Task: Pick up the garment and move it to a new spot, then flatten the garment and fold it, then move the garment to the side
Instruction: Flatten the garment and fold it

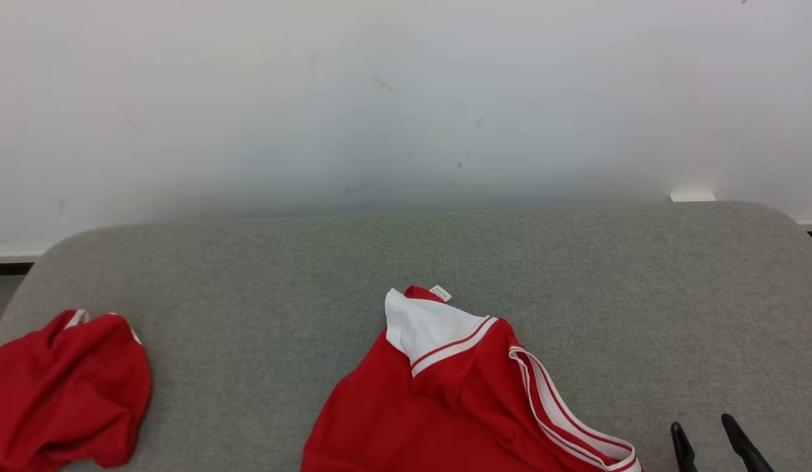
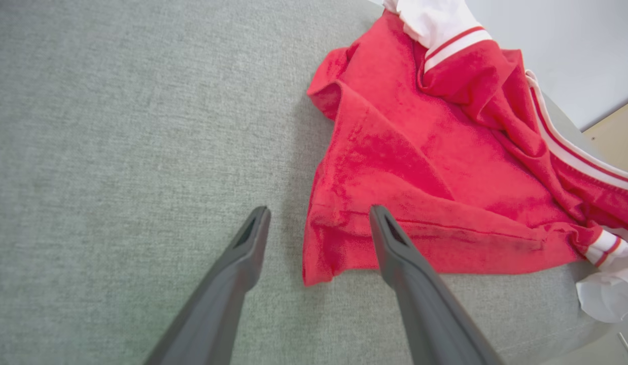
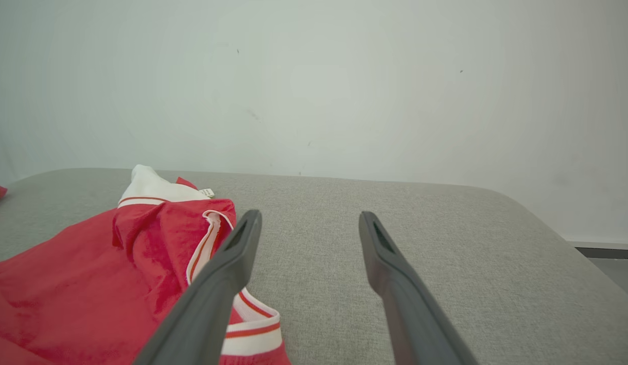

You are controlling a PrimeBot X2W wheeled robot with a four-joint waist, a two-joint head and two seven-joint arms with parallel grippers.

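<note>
The garment (image 1: 445, 406) is red with a white collar and white-striped trim, and it lies crumpled on the grey fabric surface (image 1: 406, 262) near the front centre. In the left wrist view my left gripper (image 2: 319, 219) hangs open just above the garment (image 2: 395, 152), its right finger over the red hem corner and its left finger over bare grey fabric. Nothing is gripped. My right gripper (image 1: 702, 426) is open at the lower right, apart from the garment. The right wrist view shows that gripper (image 3: 310, 219) beside the garment's (image 3: 91, 284) striped edge.
A second crumpled red garment (image 1: 65, 387) lies at the front left of the surface. A white wall (image 1: 406, 98) rises behind the rounded far edge. Bare grey fabric stretches across the back and right. Beige floor (image 2: 618, 137) shows past the edge in the left wrist view.
</note>
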